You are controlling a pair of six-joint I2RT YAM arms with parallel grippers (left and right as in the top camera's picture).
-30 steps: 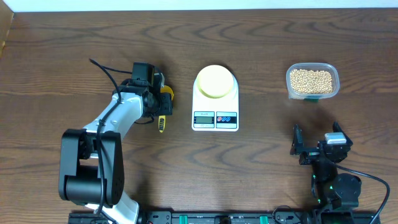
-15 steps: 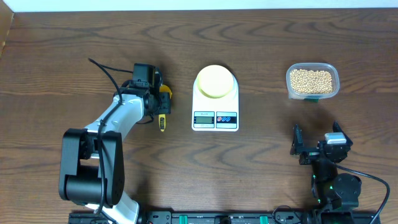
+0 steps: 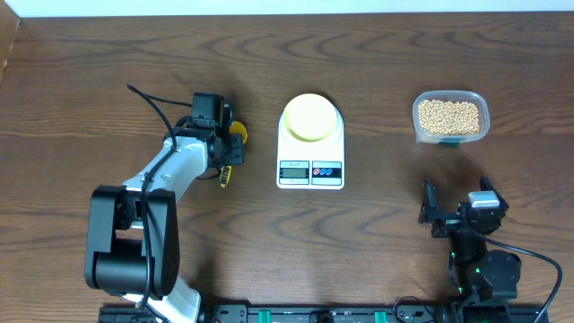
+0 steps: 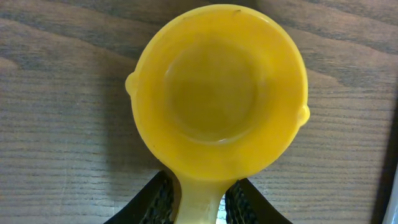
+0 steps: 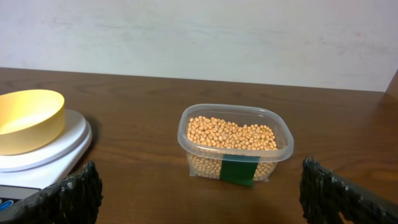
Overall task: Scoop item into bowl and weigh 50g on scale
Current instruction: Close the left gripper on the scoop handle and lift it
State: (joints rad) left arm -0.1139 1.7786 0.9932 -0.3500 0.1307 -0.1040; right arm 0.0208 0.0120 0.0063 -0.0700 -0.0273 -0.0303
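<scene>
A small yellow scoop [image 4: 217, 93] lies on the wood table left of the scale, its cup empty. My left gripper [image 4: 202, 186] has its jaws part open around the scoop's handle; from overhead the left gripper [image 3: 226, 151] sits over the scoop [image 3: 236, 132]. The pale yellow-green bowl [image 3: 311, 117] stands empty on the white scale [image 3: 310, 170]. Beige beans [image 3: 448, 114] fill a clear tub [image 5: 235, 140] at the far right. My right gripper [image 3: 458, 199] rests open near the front edge, short of the tub, with nothing between its fingers [image 5: 68, 193].
The tub carries a green label [image 5: 239, 169] on its near side. The bowl [image 5: 28, 118] and scale [image 5: 62, 146] show at the left of the right wrist view. A pale wall runs behind the table's far edge.
My left gripper's jaws have narrowed around the scoop's handle, and the handle end has swung slightly leftward. The right arm has not moved.
</scene>
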